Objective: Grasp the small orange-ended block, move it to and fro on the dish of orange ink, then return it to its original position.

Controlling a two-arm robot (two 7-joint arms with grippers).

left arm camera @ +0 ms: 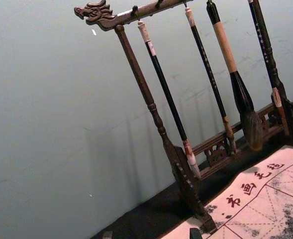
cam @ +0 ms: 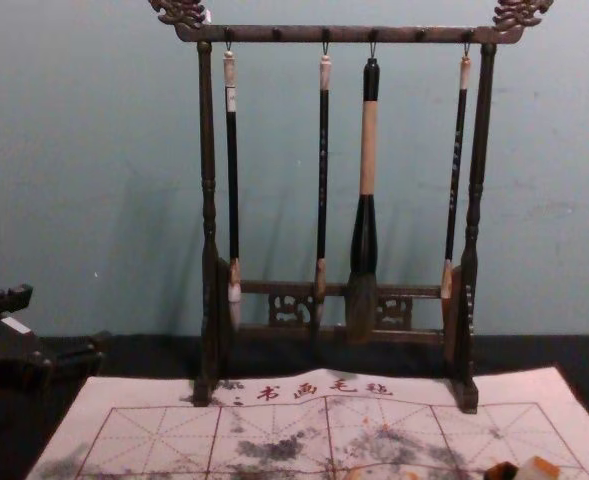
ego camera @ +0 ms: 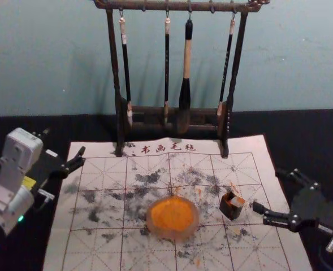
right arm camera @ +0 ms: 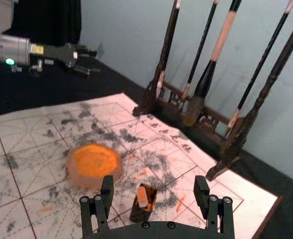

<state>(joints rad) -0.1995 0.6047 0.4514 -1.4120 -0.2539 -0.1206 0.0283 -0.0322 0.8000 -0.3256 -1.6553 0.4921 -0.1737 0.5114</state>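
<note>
Left gripper (ego camera: pixel 64 142) parked by far-left corner of mat (ego camera: pixel 98 254), jaws spread. Mat header reads 书画毛毡, red print. Rack (ego camera: pixel 114 62) stands at the back, four brushes (ego camera: pixel 187 56) hanging; white label on the leftmost, small script on others, can't read it. Dish (ego camera: pixel 173 215) of orange ink sits mid-mat, in front of rack. Right of it: block (ego camera: pixel 237 201), tilted in dark holder (ego camera: pixel 230 210). Right gripper (ego camera: pixel 268 189) just right of holder, jaws wide apart, block ungripped.
</note>
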